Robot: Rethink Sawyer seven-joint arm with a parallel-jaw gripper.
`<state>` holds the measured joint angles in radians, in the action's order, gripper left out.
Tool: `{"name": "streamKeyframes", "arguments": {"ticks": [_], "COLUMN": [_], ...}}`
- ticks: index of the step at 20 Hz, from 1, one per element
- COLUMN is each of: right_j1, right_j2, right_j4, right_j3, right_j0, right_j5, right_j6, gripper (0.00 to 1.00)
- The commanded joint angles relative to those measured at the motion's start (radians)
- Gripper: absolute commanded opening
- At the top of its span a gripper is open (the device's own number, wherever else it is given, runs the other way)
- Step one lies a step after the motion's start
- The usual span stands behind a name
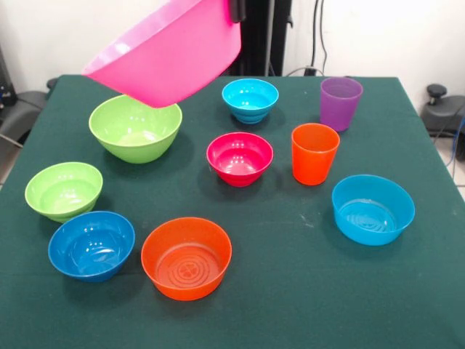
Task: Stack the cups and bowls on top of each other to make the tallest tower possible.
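Observation:
A huge pink bowl (168,52) hangs tilted in the air at the top left, above the large lime green bowl (135,128). My gripper (236,9) shows only as a black tip at the top edge, shut on the pink bowl's right rim. Standing apart on the cloth are a smaller lime green bowl (64,190), a blue bowl (91,246), an orange bowl (187,258), a magenta-red bowl (240,158), a small cyan bowl (250,99) and a wider cyan bowl (373,209). The orange cup (314,153) and purple cup (341,103) stand upright at the right.
The table (290,313) is covered in a dark green cloth that runs out of the picture at the bottom. A black stand (439,109) sits beyond the right edge, and black cables (320,36) hang at the far wall.

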<state>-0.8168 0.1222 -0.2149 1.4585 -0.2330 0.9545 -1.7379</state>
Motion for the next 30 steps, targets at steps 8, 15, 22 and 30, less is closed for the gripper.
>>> {"name": "streamKeyframes", "arguments": {"ticks": [8, 15, 22, 30], "right_j1": [-0.07, -0.093, -0.07, -0.037], "right_j2": [-0.127, -0.15, -0.197, -0.241], "right_j4": [0.08, 0.095, 0.117, 0.154], "right_j3": [0.218, 0.292, 0.318, 0.346], "right_j0": [-0.075, -0.119, -0.169, -0.215], "right_j5": [-0.05, -0.109, -0.155, -0.222], "right_j6": [0.146, 0.168, 0.169, 0.152], "gripper": [0.0, 0.0, 0.0, 0.0]}}
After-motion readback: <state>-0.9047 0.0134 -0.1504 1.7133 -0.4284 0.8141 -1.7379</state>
